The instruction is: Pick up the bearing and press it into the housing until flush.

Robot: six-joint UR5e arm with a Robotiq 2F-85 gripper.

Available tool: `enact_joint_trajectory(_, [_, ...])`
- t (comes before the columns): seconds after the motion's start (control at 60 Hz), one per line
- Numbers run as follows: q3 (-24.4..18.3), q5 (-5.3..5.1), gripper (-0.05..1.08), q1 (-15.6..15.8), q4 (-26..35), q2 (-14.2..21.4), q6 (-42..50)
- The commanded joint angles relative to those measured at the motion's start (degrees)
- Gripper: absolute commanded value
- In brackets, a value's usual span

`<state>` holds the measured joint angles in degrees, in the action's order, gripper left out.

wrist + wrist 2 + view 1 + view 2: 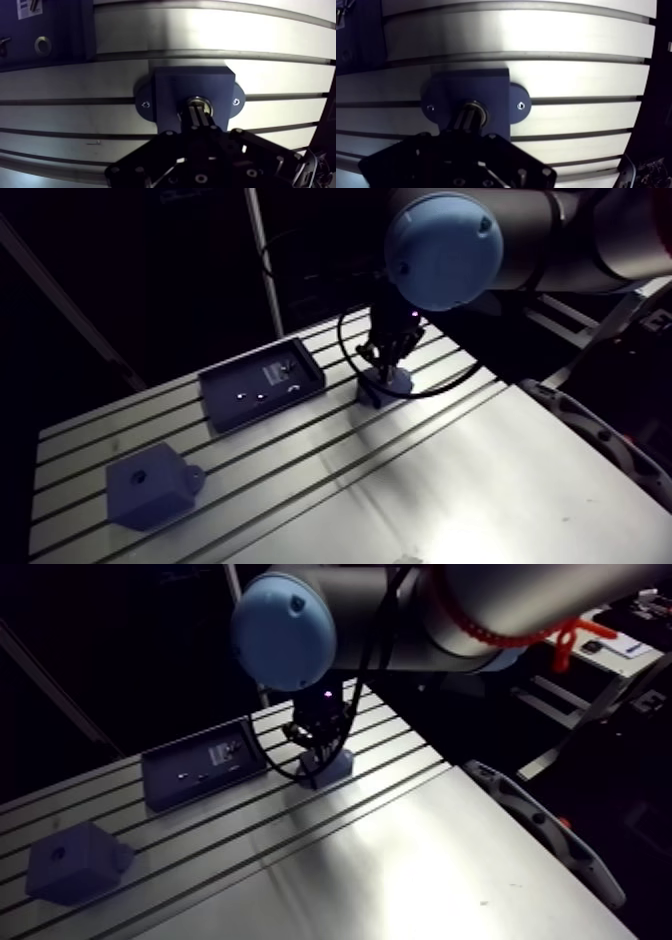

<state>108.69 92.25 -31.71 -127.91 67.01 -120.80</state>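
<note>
The jaws are clenched, their two narrow tips pressed together with only a thin seam between them. They stand straight down on the bearing (200, 99). The bearing is a metal ring seated in the round bore in the top face of the blue housing (175, 90), and its rim shows around the tips. Whether the ring sits flush with the top face cannot be told.

The housing is a square block with a rounded mounting ear (145, 104) on each of two opposite sides. Each ear has a small hole and lies flat on the desk (500, 478). The block straddles one of the desk's slots and stands apart from everything else.

To its left, near but not touching, lies a dark blue rectangular tray (232, 416). The tray holds a white label and a few small metal parts, among them a washer (42, 45). Well apart, at the near left of the desk, sits a second blue block (150, 486) with a hole in its top and an ear on its right side.

The far and left part of the desk is ribbed aluminium with long parallel slots. To the near right of the housing it turns into a broad smooth plate that catches a bright glare. That side is open up to the desk's right edge.
</note>
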Motion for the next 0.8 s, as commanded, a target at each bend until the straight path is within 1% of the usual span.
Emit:
enact_joint_trajectory(0.017, [0.08,-0.01,1.08,0.06,-0.01,0.0,0.08])
enact_joint_trajectory(0.8, [0.43,-0.01,1.08,0.06,-0.02,0.17,0.08])
